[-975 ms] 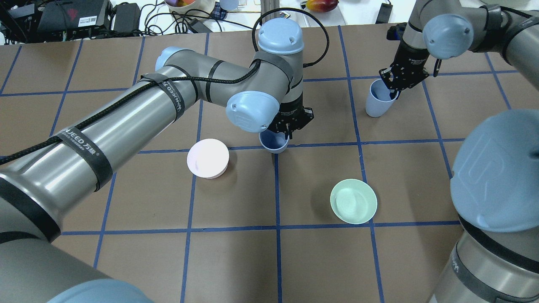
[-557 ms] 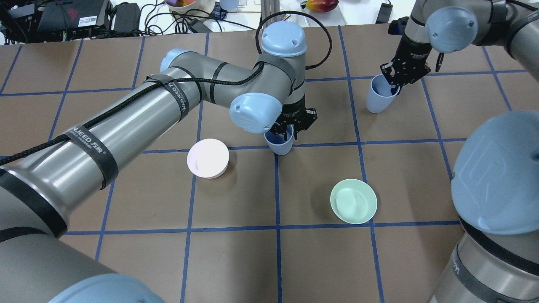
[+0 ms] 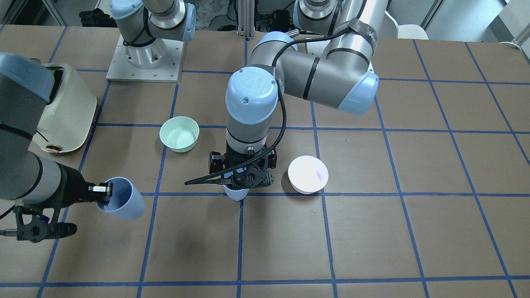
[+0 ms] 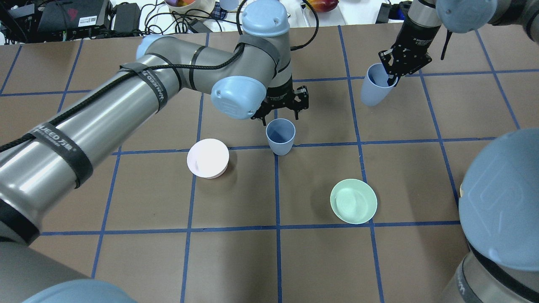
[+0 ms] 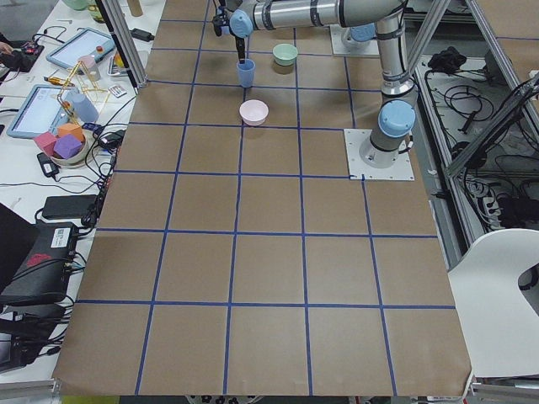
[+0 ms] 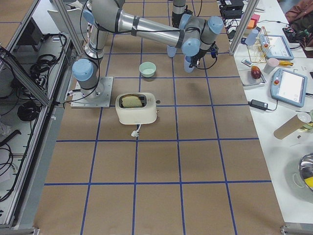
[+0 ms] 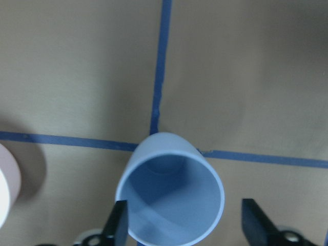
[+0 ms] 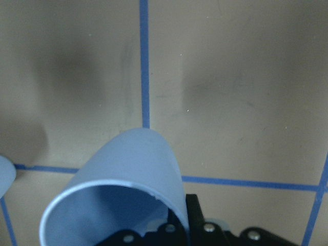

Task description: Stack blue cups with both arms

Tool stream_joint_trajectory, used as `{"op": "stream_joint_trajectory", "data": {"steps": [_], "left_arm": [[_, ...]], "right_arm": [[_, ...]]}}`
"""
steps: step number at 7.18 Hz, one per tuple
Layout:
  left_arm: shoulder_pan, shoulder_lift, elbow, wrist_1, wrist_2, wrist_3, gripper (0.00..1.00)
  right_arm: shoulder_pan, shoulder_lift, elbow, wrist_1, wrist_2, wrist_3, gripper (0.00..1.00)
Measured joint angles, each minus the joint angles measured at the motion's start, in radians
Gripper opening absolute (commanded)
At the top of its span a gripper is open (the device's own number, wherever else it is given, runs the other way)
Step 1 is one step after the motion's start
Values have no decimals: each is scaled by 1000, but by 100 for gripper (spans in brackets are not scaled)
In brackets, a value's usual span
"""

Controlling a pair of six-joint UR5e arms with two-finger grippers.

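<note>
Compared with a moment ago, the left tool [image 4: 280,112] has let go of the near blue cup [image 4: 280,136] and risen clear of it. That cup now stands alone and upright, mouth up, on a crossing of the blue tape lines on the counter [image 4: 236,261]. The pink bowl [image 4: 208,158] is near it on one side and the green bowl [image 4: 353,201] lies nearer the robot on the other. The left tool is spread wide and holds nothing. In the left wrist view its black fingers [image 7: 119,223] sit either side of the cup's rim and do not touch it.

Farther off, the right tool [image 4: 392,78] has carried the second blue cup [image 4: 374,90] further away and higher than before. It is clamped narrow on the rim, one finger inside the mouth and one outside. The cup hangs tilted, off the counter and well apart from the standing one.

A black strap [image 4: 67,147] on the left arm bears white lettering, of which only "JEED" reads clearly
</note>
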Motion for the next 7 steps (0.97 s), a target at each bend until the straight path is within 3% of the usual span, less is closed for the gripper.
{"op": "stream_joint_trajectory", "data": {"steps": [2, 5, 7], "left_arm": [[46, 114, 14, -160, 1, 154, 100], [165, 297, 1, -403, 2, 269, 100], [240, 364, -34, -410, 17, 278, 98]], "right_arm": [[82, -87, 3, 42, 2, 45, 0], [211, -125, 13, 42, 5, 174, 0], [279, -110, 31, 8, 7, 304, 0]]}}
